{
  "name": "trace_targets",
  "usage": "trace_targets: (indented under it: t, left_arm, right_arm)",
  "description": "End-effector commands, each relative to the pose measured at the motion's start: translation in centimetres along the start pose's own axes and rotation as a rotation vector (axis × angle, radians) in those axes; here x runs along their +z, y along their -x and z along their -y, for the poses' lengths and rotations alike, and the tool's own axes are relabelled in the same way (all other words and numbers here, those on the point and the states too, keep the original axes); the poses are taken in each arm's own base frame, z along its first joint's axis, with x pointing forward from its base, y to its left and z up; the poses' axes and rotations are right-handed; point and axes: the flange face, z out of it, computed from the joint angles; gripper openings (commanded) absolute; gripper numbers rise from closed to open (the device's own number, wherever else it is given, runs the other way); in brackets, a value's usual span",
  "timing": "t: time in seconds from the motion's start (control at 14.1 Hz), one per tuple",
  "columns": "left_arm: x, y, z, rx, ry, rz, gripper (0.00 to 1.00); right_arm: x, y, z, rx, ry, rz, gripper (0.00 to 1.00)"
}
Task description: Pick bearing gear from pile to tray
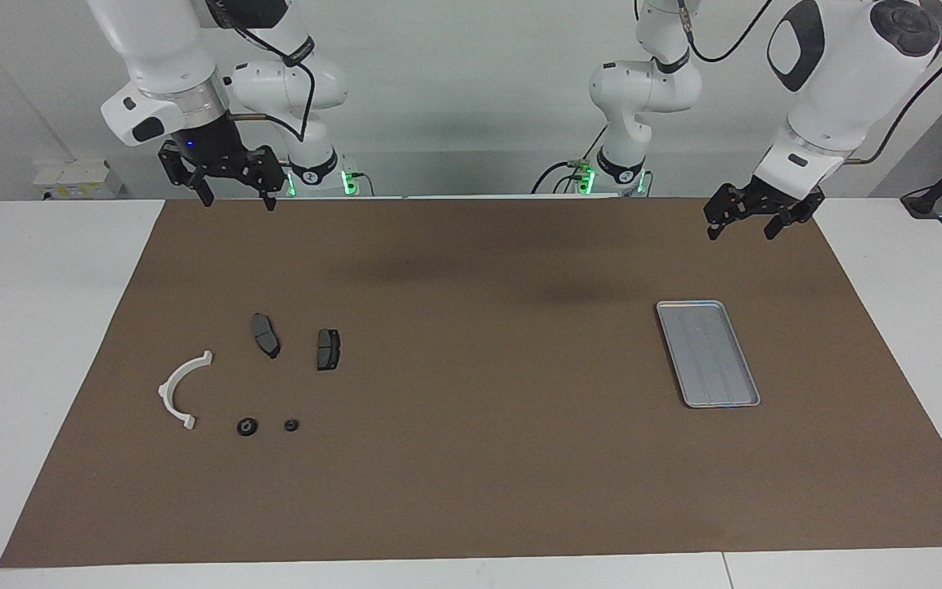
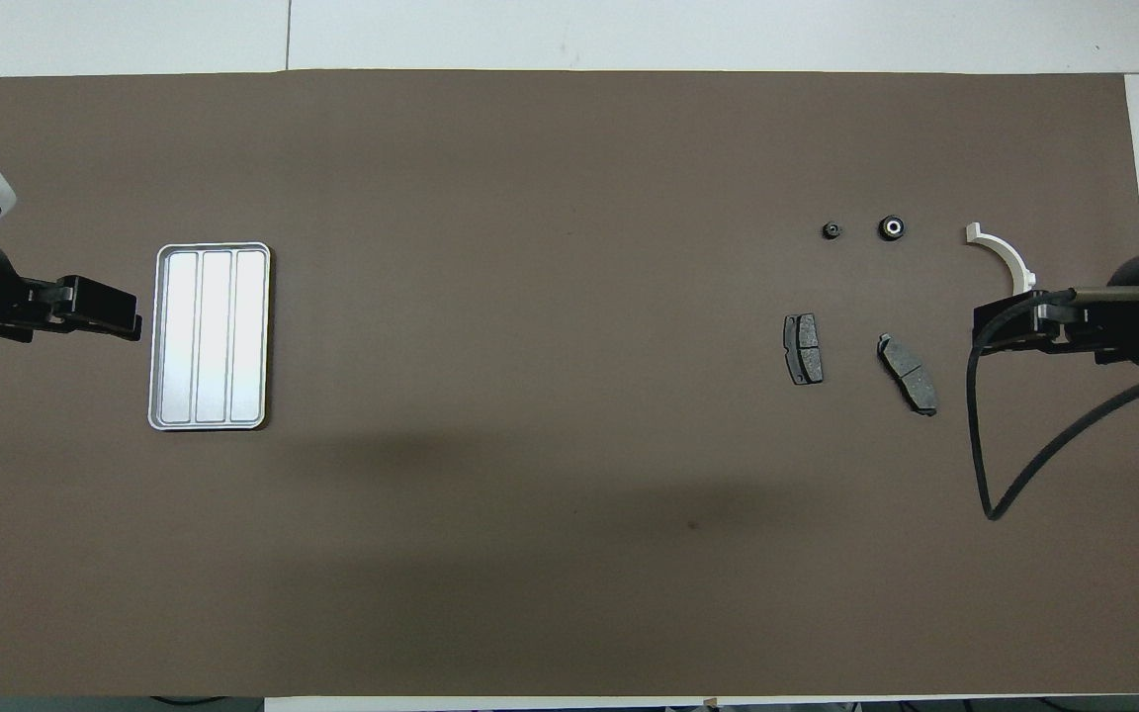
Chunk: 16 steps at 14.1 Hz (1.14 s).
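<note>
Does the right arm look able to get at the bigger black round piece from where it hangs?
Probably yes. The right tool hangs open above the mat at the pile's end, and the bigger black round piece lies apart from the white bracket, with nothing over it.

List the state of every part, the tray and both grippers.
Tray: flat on the mat, holds nothing.
White bracket: lying flat, untouched.
Two brake pads: lying apart.
Larger black round piece: on the mat.
Smaller black round piece: beside it.
Left gripper: open, raised, holding nothing.
Right gripper: open, raised, holding nothing.
</note>
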Motion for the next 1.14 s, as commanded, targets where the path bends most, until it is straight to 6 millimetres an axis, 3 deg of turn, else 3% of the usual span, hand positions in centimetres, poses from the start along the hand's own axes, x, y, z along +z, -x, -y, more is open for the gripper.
trace_targets:
  t: [0.0, 1.06]
  left_arm:
    - [-0.3, 0.8, 0.0, 0.004, 0.002, -0.001, 1.0]
    - [-0.3, 0.8, 0.0, 0.004, 0.002, -0.001, 1.0]
  right_arm:
    - [-0.4, 0.4, -0.1, 0.014, -0.01, -0.011, 1.0]
    - [-1.4, 0.9, -0.2, 0.001, -0.024, -0.031, 1.0]
